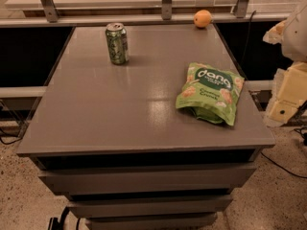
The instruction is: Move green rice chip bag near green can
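Observation:
The green rice chip bag (210, 93) lies flat on the right side of the grey table top (120, 109), with its "dang" lettering facing up. The green can (117, 43) stands upright at the back left of the table, well apart from the bag. My gripper (288, 97) shows as pale cream blocks at the right edge of the view. It is beyond the table's right edge, to the right of the bag and not touching it.
A round orange fruit (202, 18) sits at the back right corner of the table. A rail with metal posts (166, 4) runs behind the table. Drawers (144, 178) are below the front edge. Cables (283, 164) lie on the speckled floor.

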{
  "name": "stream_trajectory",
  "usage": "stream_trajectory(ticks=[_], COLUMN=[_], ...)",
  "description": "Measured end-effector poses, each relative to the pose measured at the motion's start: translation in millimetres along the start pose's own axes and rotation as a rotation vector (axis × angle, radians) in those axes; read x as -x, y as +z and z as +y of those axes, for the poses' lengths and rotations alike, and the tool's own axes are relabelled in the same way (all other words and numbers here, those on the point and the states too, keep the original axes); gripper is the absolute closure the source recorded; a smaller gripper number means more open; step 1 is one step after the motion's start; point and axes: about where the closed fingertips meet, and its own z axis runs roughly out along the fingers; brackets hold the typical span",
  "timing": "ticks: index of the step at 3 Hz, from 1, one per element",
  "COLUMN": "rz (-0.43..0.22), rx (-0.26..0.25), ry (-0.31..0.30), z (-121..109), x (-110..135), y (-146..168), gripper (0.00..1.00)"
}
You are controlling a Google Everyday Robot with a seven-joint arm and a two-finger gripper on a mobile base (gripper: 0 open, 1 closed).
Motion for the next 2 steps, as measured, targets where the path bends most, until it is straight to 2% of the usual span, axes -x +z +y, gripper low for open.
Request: stream_trajectory(ticks=[1, 2], rz=[0.0, -0.013], rx=[0.0, 0.014], ry=[0.0, -0.035], z=[0.0, -16.8], x=[0.0, 0.4], y=[0.0, 5.6], gripper=[0.0, 0.0])
